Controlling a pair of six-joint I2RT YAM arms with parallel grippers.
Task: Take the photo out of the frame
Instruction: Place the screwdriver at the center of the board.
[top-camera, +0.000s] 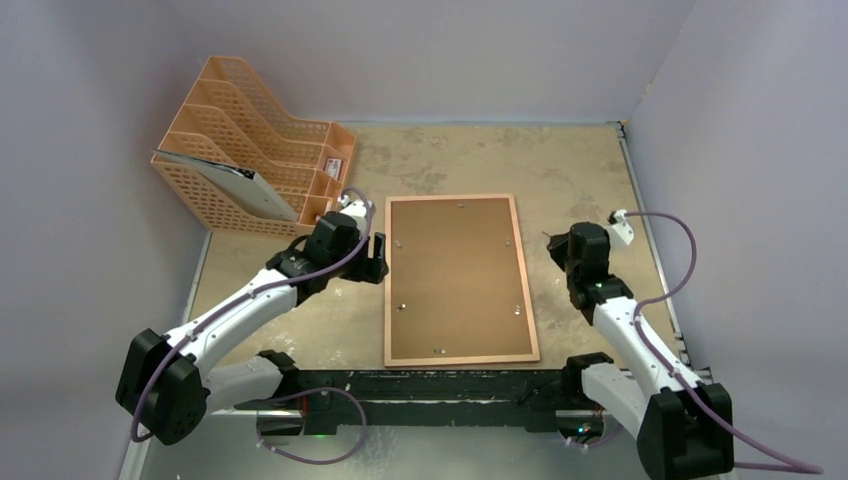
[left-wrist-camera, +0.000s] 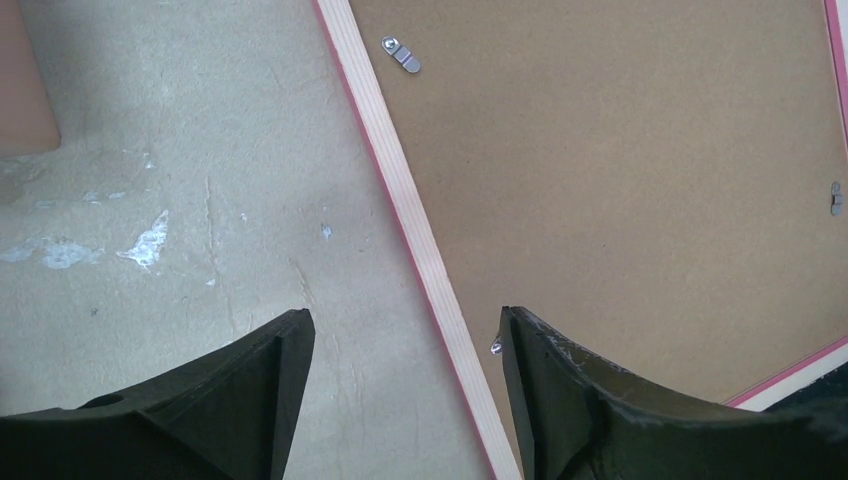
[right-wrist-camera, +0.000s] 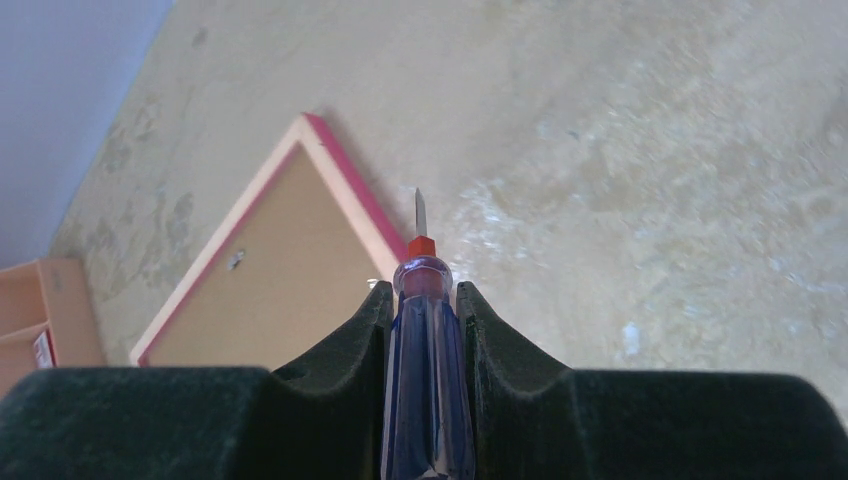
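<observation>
**Brown fibreboard up, one gripper at each long side of the frame**

Pink-red rails edge the frame (top-camera: 460, 280), which lies flat on the tabletop (top-camera: 450, 160) between the two arms. Its brown backing board (left-wrist-camera: 620, 180) faces the camera and its front is turned down, out of sight. Small metal clips (left-wrist-camera: 402, 55) sit just inside the rails around the board.

The left gripper (left-wrist-camera: 400, 340) is spread wide over the frame's left long edge. One of its fingers (left-wrist-camera: 250, 400) is above bare tabletop and the other is above the backing board, with the pale rail running between them. It hovers well above the rail, and neither finger touches.

The right gripper (right-wrist-camera: 420, 295) is off the frame's right long side, apart from it. Its fingers pinch a screwdriver (right-wrist-camera: 425, 380) with a clear blue handle and a red collar. The metal tip points along the tabletop, just beside the right rail and towards the frame's far right corner.

At the far left of the tabletop stands an orange mesh file rack (top-camera: 250, 150), well clear of the frame, with a flat grey sheet (top-camera: 245, 185) leaning in one of its slots.
</observation>
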